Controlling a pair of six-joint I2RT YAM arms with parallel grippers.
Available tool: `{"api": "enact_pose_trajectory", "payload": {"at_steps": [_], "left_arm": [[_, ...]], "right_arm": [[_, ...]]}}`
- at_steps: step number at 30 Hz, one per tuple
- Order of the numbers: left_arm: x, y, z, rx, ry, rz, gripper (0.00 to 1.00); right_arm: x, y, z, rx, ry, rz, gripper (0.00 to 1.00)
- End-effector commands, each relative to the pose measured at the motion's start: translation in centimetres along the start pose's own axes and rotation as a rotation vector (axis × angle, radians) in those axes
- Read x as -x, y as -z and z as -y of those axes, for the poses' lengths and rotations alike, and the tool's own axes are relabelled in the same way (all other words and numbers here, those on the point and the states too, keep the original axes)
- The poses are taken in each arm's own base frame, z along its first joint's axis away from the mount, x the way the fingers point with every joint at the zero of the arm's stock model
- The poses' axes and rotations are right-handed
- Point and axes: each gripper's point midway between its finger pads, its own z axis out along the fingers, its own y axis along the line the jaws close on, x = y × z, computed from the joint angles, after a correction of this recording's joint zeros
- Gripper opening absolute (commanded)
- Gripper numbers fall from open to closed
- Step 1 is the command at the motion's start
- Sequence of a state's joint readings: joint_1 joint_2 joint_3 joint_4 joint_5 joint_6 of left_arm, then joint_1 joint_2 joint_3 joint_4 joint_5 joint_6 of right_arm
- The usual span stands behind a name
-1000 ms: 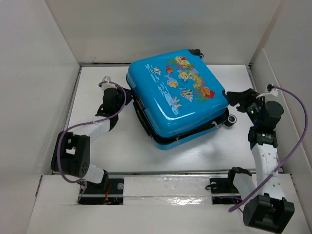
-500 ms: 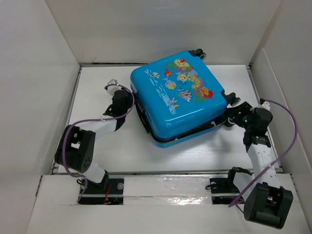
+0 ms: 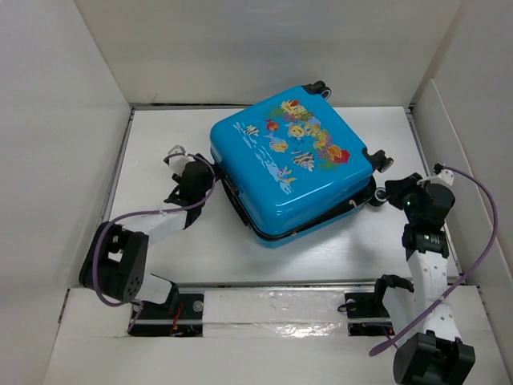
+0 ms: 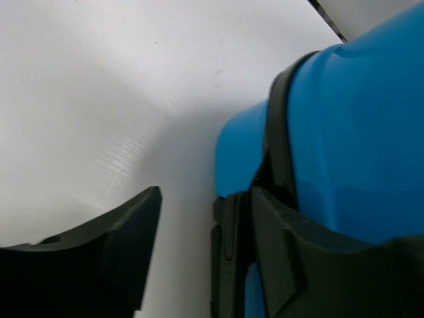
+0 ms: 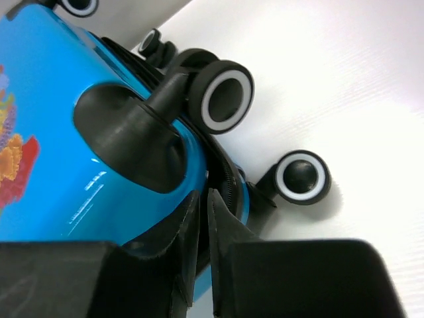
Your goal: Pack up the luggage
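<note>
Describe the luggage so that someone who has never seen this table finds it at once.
On the white table, the luggage lies flat near the middle, between the left arm and the right arm. Unlike those black-and-white arms, it is a glossy bright-blue hard shell printed with fish and coral, with black wheels at its right end.

The luggage [image 3: 292, 164] is a small bright-blue hard-shell suitcase with fishes and coral printed on the upper shell. It lies flat with the lid down, turned at an angle, between both pincers. The left pincer [image 3: 210, 184] is against its side seam, and the right pincer [image 3: 386, 192] is at the zip seam, just beside its black wheels [image 5: 227, 97].
</note>
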State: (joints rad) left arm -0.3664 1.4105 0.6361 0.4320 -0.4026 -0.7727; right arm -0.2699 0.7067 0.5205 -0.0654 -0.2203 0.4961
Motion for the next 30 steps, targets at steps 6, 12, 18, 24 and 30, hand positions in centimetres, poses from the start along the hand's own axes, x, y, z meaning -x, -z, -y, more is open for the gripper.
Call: {"api": "enact_pose_trajectory", "payload": {"at_steps": [6,12,18,24,30], "left_arm": [[1.9,4.4,-1.7,-0.155,0.186,-0.025,0.77],[5.2,7.3,-3.3,-0.111,0.297,0.116,0.89],[0.8,7.7,-0.8,-0.294,0.273,-0.055,0.29],[-3.7,8.0,1.1,-0.421,0.205,-0.234,0.34],[-4.4,8.5,1.7,-0.481,0.175,-0.264,0.38]], "right_arm": [[2.4,1.2,-2.3,0.072,0.072,0.026,0.0],[2.9,1.6,-3.8,0.126,0.081,0.01,0.05],[1.0,0.3,-2.4,0.104,0.037,-0.022,0.35],[-0.4,-0.3,-2.2,0.163,-0.056,-0.044,0.41],[-1.0,-0.2,-1.8,0.148,-0.052,-0.061,0.41]]}}
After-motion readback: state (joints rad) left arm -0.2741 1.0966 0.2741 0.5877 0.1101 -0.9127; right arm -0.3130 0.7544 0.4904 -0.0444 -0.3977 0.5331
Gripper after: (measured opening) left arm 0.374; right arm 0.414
